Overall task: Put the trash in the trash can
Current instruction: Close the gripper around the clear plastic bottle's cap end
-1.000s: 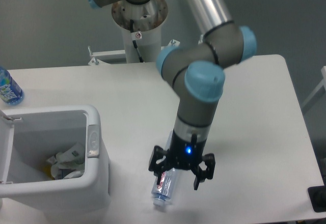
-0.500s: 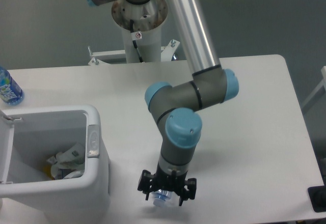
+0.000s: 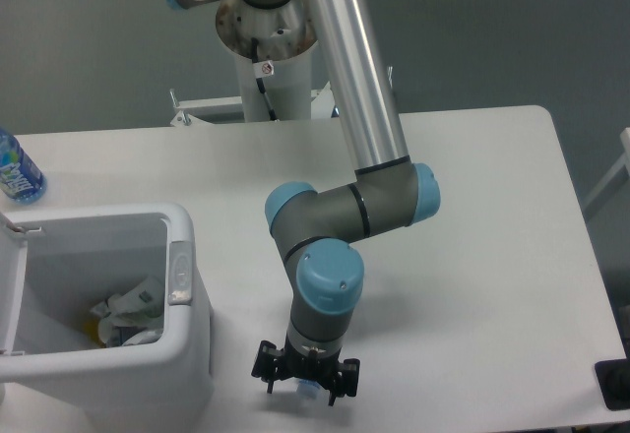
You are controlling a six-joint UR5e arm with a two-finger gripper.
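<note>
The white boxy plastic trash can holds a crumpled white wrapper. The black two-finger gripper straddles the crushed clear bottle; it is open and not yet gripping it.

White table on grey floor.

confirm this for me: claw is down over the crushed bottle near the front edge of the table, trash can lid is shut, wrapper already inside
Not quite. The lid is open: the camera view looks straight into the trash can, where the wrapper already lies. The rest holds: the claw is down over the crushed bottle near the table's front edge.
</note>
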